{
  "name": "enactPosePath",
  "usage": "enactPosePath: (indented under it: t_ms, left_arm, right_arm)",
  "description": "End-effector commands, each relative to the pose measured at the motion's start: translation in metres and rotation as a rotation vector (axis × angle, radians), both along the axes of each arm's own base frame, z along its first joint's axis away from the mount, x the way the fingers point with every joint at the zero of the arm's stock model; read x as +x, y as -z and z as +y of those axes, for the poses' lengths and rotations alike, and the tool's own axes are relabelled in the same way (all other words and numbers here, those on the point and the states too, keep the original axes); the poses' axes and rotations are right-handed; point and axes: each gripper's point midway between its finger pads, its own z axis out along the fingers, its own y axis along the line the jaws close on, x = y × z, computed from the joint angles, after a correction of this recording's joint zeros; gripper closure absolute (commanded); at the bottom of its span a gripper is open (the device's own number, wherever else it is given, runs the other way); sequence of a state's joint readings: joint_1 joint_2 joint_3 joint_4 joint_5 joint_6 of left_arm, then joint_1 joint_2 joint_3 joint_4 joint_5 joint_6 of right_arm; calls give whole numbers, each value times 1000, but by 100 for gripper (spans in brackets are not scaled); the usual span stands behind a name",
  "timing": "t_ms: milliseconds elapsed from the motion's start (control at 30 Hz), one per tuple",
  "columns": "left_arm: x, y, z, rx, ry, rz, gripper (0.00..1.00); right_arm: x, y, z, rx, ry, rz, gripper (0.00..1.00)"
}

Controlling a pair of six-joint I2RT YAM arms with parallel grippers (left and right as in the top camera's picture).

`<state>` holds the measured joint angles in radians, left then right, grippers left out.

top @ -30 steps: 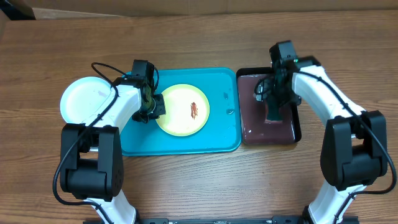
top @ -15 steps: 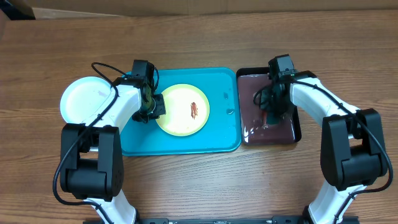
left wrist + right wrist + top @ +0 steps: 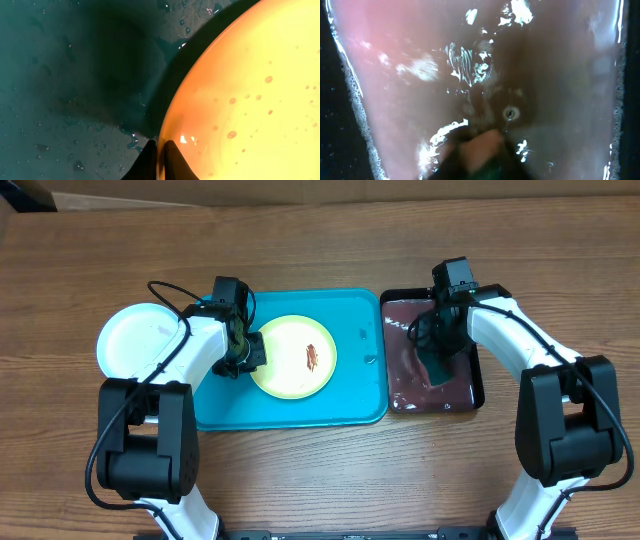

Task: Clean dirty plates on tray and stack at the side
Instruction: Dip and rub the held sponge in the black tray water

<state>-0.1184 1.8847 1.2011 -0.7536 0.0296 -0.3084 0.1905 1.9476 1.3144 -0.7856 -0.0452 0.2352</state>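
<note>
- Holding the yellow-green plate (image 3: 285, 370) down was the left gripper (image 3: 245, 352), pinched shut on the plate's left rim. The plate lay flat near the middle of the turquoise tray (image 3: 350, 405).
- The right gripper (image 3: 438, 352) was closed on what looked like a green-and-tan sponge (image 3: 477, 150). It pressed the sponge down into the reddish-brown liquid (image 3: 395, 75) of the black tray (image 3: 478, 385).
- The step in hand was probably loading the sponge before wiping.
- To do it well, the sponge should be lifted straight up and left to drip over the black tray. It should then cross both rims high enough not to catch.
- The smear (image 3: 313, 358) sat just right of the plate's centre. Strokes should run toward the pinched rim, so that the plate was pushed into the hold rather than out of it.
- Pressure should be light, since the wet tray would let the plate slide.
- Counted: two plates were in plain view, the yellow-green one on the tray and a white plate (image 3: 135, 345) on the table (image 3: 320, 470) to the left.
- Whether another plate lay under the white one could not be told.
- There were also two trays, one smear, one sponge and two grippers.
</note>
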Motion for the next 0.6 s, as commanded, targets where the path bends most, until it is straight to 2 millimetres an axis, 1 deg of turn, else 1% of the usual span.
enactPosePath:
  t_ms: [0, 33, 67, 133, 233, 267, 333, 400, 467, 567]
  left_arm:
    - [-8, 8, -1, 6, -4, 33, 92]
    - [-8, 8, -1, 6, -4, 33, 92]
    - [-9, 8, 0, 6, -4, 34, 91]
    - [-9, 8, 0, 6, -4, 34, 91]
    - [-8, 8, -1, 6, -4, 34, 91]
    - [-8, 8, -1, 6, -4, 33, 91]
    - [-8, 8, -1, 6, -5, 33, 91]
    - [-8, 8, -1, 6, -5, 30, 91]
    - [-7, 8, -1, 5, -5, 28, 91]
    - [-7, 8, -1, 5, -5, 27, 90]
  right_arm:
    - [10, -14, 0, 6, -2, -43, 49]
    - [10, -16, 0, 8, -1, -40, 7]
    - [9, -19, -1, 6, 1, -31, 0]
    - [7, -27, -3, 2, 4, -9, 0]
    - [-1, -37, -4, -10, -14, 37, 0]
    - [-11, -37, -6, -19, -31, 75, 1]
    - [-20, -33, -7, -26, -32, 114, 9]
    - [-29, -27, -7, -31, -38, 143, 20]
    - [-37, -20, -6, -38, -61, 164, 29]
    - [-44, -8, -6, -42, -88, 175, 31]
